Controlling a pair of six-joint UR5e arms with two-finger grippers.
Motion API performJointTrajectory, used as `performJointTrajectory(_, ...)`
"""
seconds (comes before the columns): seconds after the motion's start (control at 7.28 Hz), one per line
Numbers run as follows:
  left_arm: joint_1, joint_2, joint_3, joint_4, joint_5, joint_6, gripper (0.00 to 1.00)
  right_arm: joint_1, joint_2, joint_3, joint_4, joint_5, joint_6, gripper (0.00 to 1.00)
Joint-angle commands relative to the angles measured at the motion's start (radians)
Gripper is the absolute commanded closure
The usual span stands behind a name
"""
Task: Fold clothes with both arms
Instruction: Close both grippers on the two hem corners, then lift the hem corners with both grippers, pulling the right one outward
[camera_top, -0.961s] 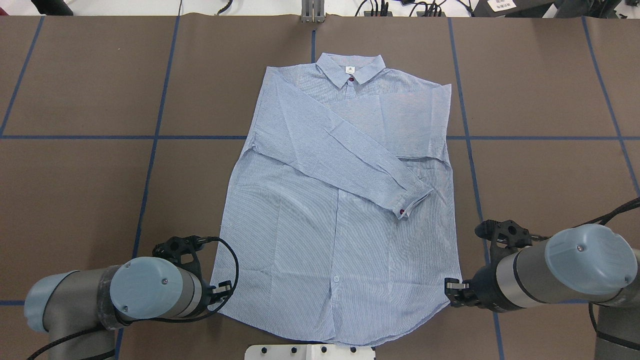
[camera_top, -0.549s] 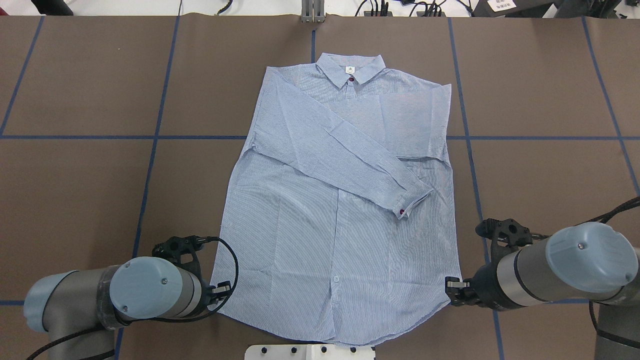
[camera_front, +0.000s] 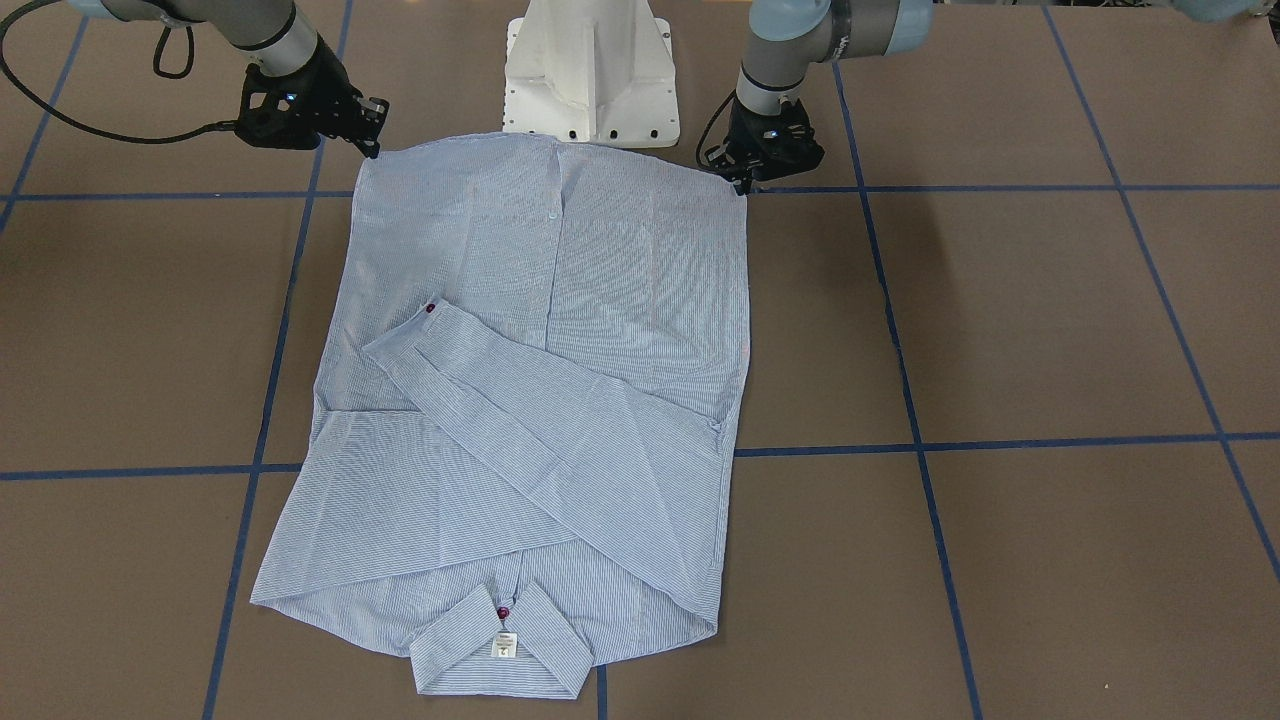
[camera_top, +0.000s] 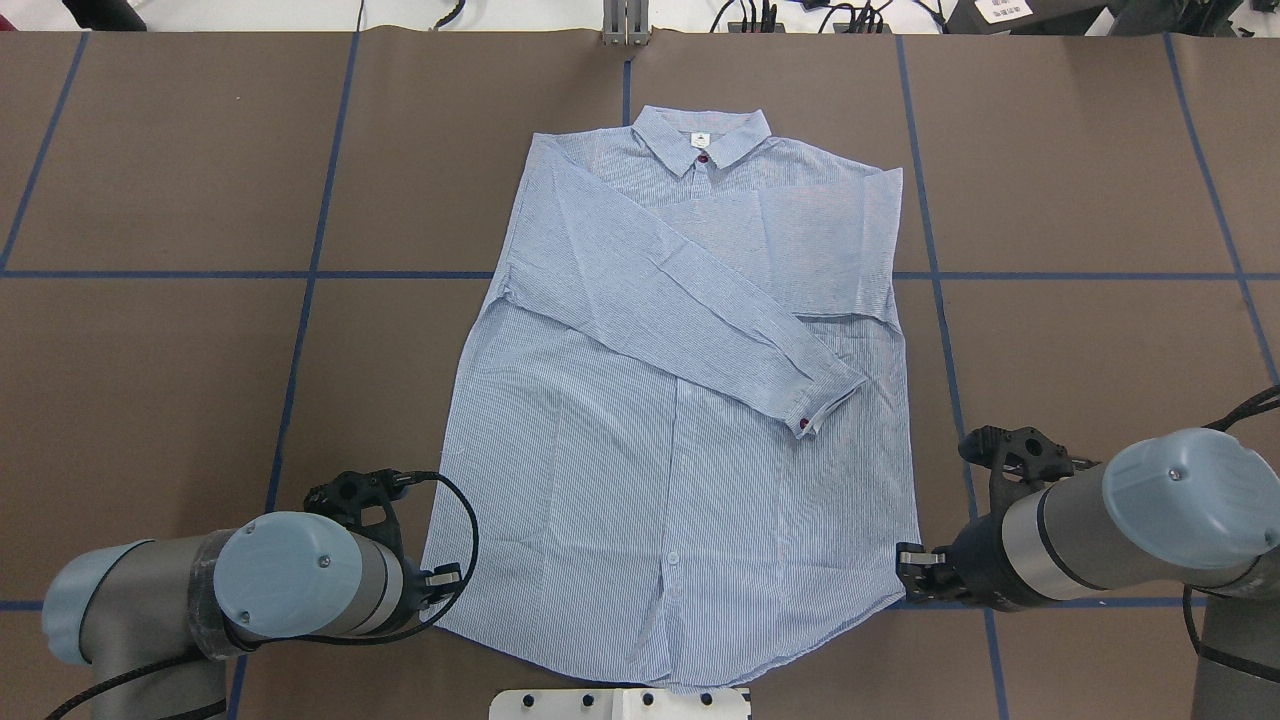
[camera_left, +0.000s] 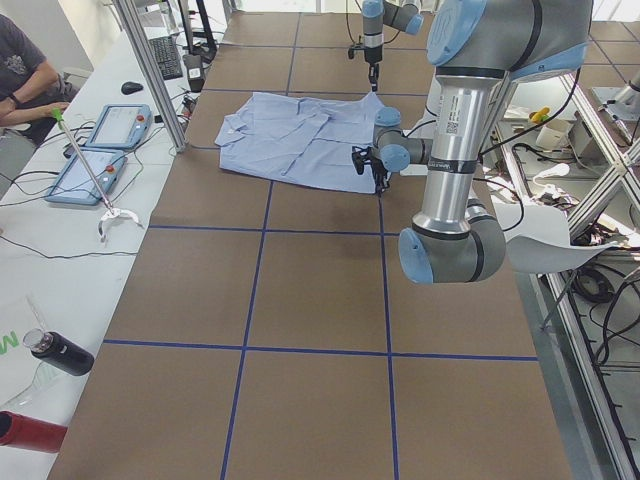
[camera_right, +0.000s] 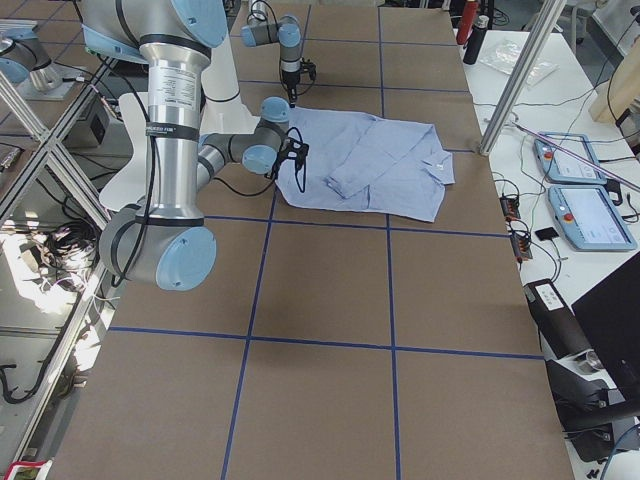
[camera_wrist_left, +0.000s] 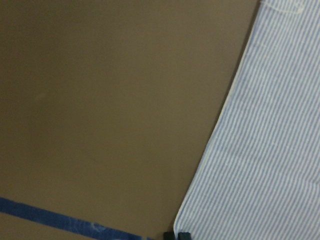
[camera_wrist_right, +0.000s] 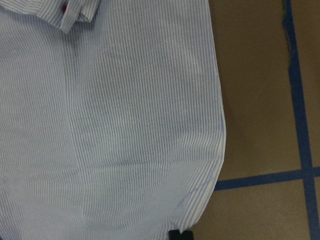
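The light blue-and-white striped shirt (camera_top: 670, 400) lies flat on the brown table, collar (camera_top: 702, 135) far from the robot and hem near it. One sleeve is folded diagonally across the front, its cuff (camera_top: 825, 405) ending in a dark red button. My left gripper (camera_top: 448, 580) is shut on the hem's left corner (camera_wrist_left: 187, 220), low on the table. At the hem's right corner (camera_wrist_right: 192, 210), my right gripper (camera_top: 905, 570) is likewise shut on the cloth. In the front-facing view the shirt (camera_front: 540, 400) spreads between the right gripper (camera_front: 375, 148) and the left gripper (camera_front: 742, 185).
The white pedestal base (camera_front: 590, 80) stands just behind the hem. Blue tape lines (camera_top: 300, 275) grid the brown table. Beyond the far edge sits a side table with tablets (camera_left: 120, 125), bottles (camera_left: 60, 352) and a seated person (camera_left: 25, 70).
My right arm has barely moved. The left arm has barely moved.
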Motion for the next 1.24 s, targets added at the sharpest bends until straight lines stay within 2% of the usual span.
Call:
performJointTrajectory(0.0, -0.003, 0.000, -0.035, 0.000, 0.000, 0.002, 1.00, 0.038, 0.001, 0.000, 0.002, 0.047, -0.003, 1.00)
performJointTrajectory(0.14, -0.012, 0.002, -0.067, 0.005, -0.002, 0.002, 1.00, 0.067, 0.000, 0.002, 0.002, 0.085, -0.006, 1.00)
performJointTrajectory(0.55, -0.014, -0.001, -0.203, 0.152, -0.008, 0.012, 1.00, 0.170, -0.002, 0.019, 0.002, 0.220, -0.115, 1.00)
performJointTrajectory(1.1, -0.006, -0.004, -0.251, 0.262, -0.008, 0.014, 1.00, 0.221, -0.008, 0.019, 0.003, 0.313, -0.215, 1.00)
